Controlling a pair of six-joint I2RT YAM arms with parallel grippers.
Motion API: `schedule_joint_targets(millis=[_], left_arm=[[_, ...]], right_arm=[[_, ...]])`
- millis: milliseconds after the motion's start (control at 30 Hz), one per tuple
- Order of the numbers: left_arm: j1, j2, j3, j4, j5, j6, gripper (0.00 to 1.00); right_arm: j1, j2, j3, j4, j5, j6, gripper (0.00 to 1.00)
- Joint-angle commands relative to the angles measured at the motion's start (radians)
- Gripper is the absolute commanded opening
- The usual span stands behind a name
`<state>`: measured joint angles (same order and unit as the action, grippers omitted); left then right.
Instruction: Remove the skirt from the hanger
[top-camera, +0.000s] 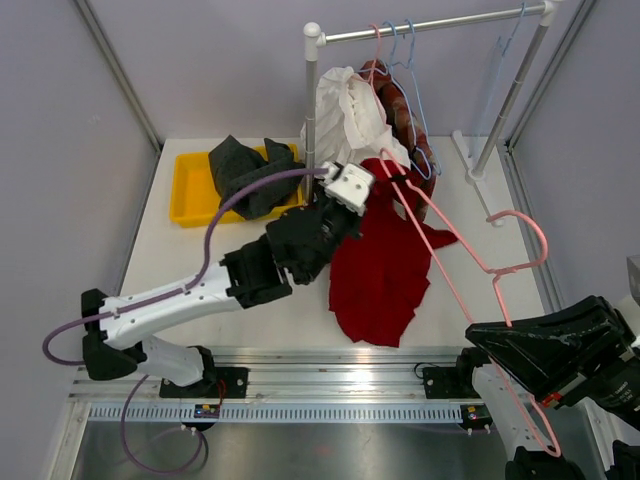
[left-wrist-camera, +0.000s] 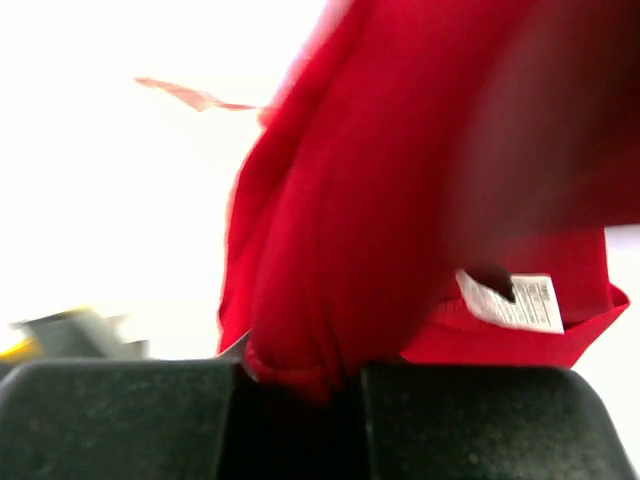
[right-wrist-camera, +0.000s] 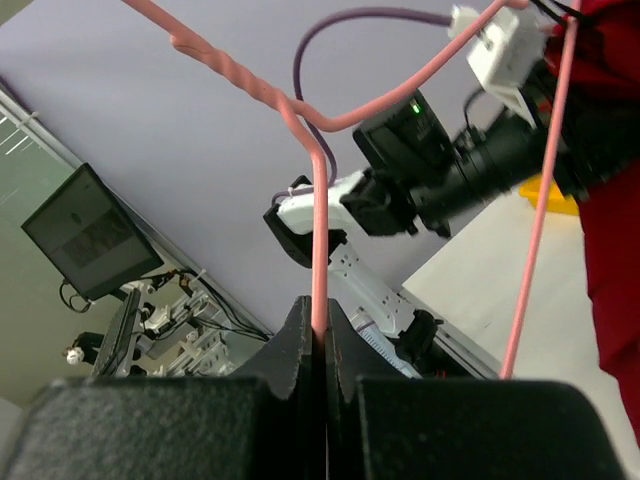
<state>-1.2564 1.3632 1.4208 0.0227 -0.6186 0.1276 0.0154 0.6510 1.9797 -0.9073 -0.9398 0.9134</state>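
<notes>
**wirefan:** Where's this one at? Looks like the red fabric skirt (top-camera: 385, 270) is hanging in the air above the white table (top-camera: 180, 265), out in front of the two arms.

**yam_tinkerer:** Yeah, the bulk of it hangs down over the table. The top edge is lifted and bunched around the far end of the pink wire hanger (right-wrist-camera: 318, 240), though. I'd call it about halfway: both things are gripped, but they're not separated yet.

**wirefan:** Who's got what?

**yam_tinkerer:** The right gripper (right-wrist-camera: 320, 335) has its fingers pinched together on the hanger's wire, close to the twisted neck. Its wrist cam shows no gap. The left gripper (left-wrist-camera: 300, 385) is clamped on a fat fold of the red cloth, squeezed right between the two black pads. There's a white care label (left-wrist-camera: 520, 302) showing nearby, so my guess is that's the waistband end.

**wirefan:** So what's left?

**yam_tinkerer:** Pull them apart, I reckon: hanger one way, skirt the other, until the fabric slides off the wire. I can't tell from the overhead whether it's clipped on or just draped, because the left wrist blocks that spot. The yellow plastic tray (top-camera: 190, 195) with the dark grey cloth (top-camera: 245, 170) in it sits off to the left, apart from all this.
</notes>
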Motion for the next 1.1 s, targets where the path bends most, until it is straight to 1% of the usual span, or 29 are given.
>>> schedule_joint_targets(millis=[0,33,133,267,367,433,467,500,533,567,600,633,667,700,733,767,800,833,867,900,933,967,1000,1033,1067], left_arm=[[0.101,-0.160,0.053,0.025,-0.188,0.157,0.00],[0.132,-0.212,0.052,0.023,-0.191,0.174,0.00],[0.184,-0.277,0.053,0.028,-0.216,0.231,0.00],[0.218,-0.381,0.040,0.048,-0.274,0.332,0.00],[0.268,-0.412,0.013,0.074,-0.296,0.374,0.00],[0.334,-0.412,0.027,0.074,-0.290,0.372,0.00],[0.363,-0.408,0.038,0.056,-0.261,0.347,0.00],[0.430,-0.382,0.053,0.034,-0.235,0.322,0.00],[0.472,-0.365,0.105,-0.019,-0.204,0.288,0.00],[0.514,-0.339,0.131,-0.055,-0.137,0.227,0.00],[0.555,-0.290,0.165,-0.081,-0.097,0.198,0.00],[0.637,-0.259,0.217,-0.119,-0.060,0.173,0.00],[0.679,-0.230,0.254,-0.138,0.006,0.123,0.00],[0.754,-0.164,0.286,-0.151,0.035,0.101,0.00],[0.788,-0.130,0.320,-0.174,0.061,0.087,0.00],[0.819,-0.098,0.399,-0.182,0.107,0.067,0.00],[0.880,-0.055,0.438,-0.190,0.124,0.060,0.00],[0.906,0.021,0.490,-0.214,0.135,0.052,0.00],[0.934,0.068,0.582,-0.228,0.161,0.038,0.00],[0.986,0.107,0.636,-0.248,0.175,0.030,0.00],[1.008,0.146,0.679,-0.274,0.181,0.024,0.00],[1.026,0.219,0.711,-0.274,0.186,0.018,0.00],[1.063,0.247,0.762,-0.274,0.194,0.015,0.00],[1.081,0.304,0.779,-0.271,0.201,0.007,0.00],[1.100,0.322,0.794,-0.271,0.212,-0.006,0.00]], right_arm=[[0.008,-0.008,-0.034,0.041,-0.060,-0.016,0.00],[0.008,-0.010,-0.045,0.021,-0.057,-0.028,0.00],[0.009,-0.013,-0.094,-0.057,-0.031,-0.070,0.00],[0.008,0.002,-0.117,-0.160,0.015,-0.165,0.00],[0.009,0.019,-0.104,-0.212,0.061,-0.227,0.00],[0.008,0.045,-0.082,-0.251,0.113,-0.287,0.00],[0.009,0.059,-0.059,-0.284,0.162,-0.307,0.00],[0.011,0.067,-0.045,-0.301,0.192,-0.327,0.00],[0.014,0.073,-0.035,-0.315,0.225,-0.362,0.00],[0.015,0.087,-0.012,-0.341,0.296,-0.378,0.00],[0.014,0.091,-0.002,-0.350,0.333,-0.392,0.00],[0.014,0.096,0.005,-0.357,0.363,-0.412,0.00],[0.015,0.102,0.014,-0.352,0.401,-0.416,0.00],[0.015,0.107,0.024,-0.351,0.421,-0.421,0.00],[0.015,0.111,0.037,-0.343,0.443,-0.427,0.00],[0.015,0.121,0.039,-0.338,0.476,-0.427,0.00],[0.015,0.122,0.042,-0.335,0.490,-0.429,0.00],[0.015,0.127,0.039,-0.331,0.504,-0.433,0.00],[0.015,0.127,0.033,-0.329,0.527,-0.438,0.00],[0.015,0.127,0.027,-0.331,0.535,-0.442,0.00],[0.015,0.125,0.019,-0.335,0.544,-0.452,0.00],[0.015,0.124,0.001,-0.337,0.564,-0.456,0.00],[0.018,0.122,-0.010,-0.338,0.572,-0.461,0.00],[0.017,0.121,-0.025,-0.343,0.588,-0.465,0.00],[0.018,0.121,-0.028,-0.347,0.596,-0.469,0.00]])
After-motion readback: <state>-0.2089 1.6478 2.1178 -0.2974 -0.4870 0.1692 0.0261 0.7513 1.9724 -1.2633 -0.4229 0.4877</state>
